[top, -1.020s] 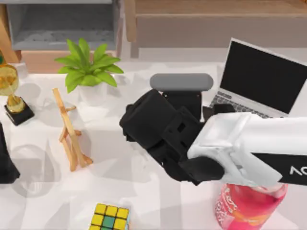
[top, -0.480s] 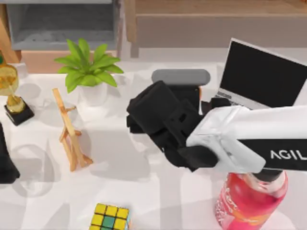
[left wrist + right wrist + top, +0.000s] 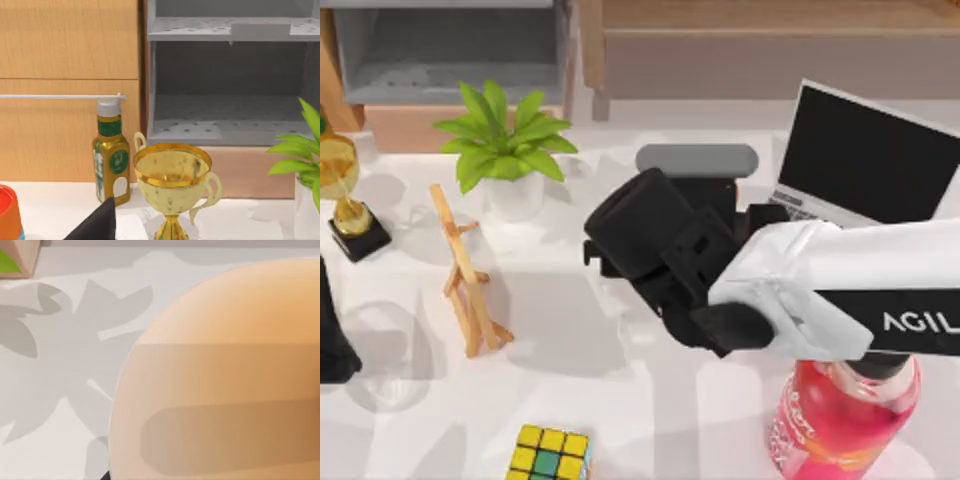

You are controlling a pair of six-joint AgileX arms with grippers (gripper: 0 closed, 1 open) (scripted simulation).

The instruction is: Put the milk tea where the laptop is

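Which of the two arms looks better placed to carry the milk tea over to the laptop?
The right. Its gripper reaches to mid-table with the milk tea right against its wrist camera, and the laptop is on that side. The left gripper is parked at the table's far left edge.

White table (image 3: 570,350) w/ plant (image 3: 505,135), trophy (image 3: 345,195), wooden easel (image 3: 465,275), rubik's cube (image 3: 552,452), pink bottle (image 3: 840,420), laptop (image 3: 860,165) (back right).
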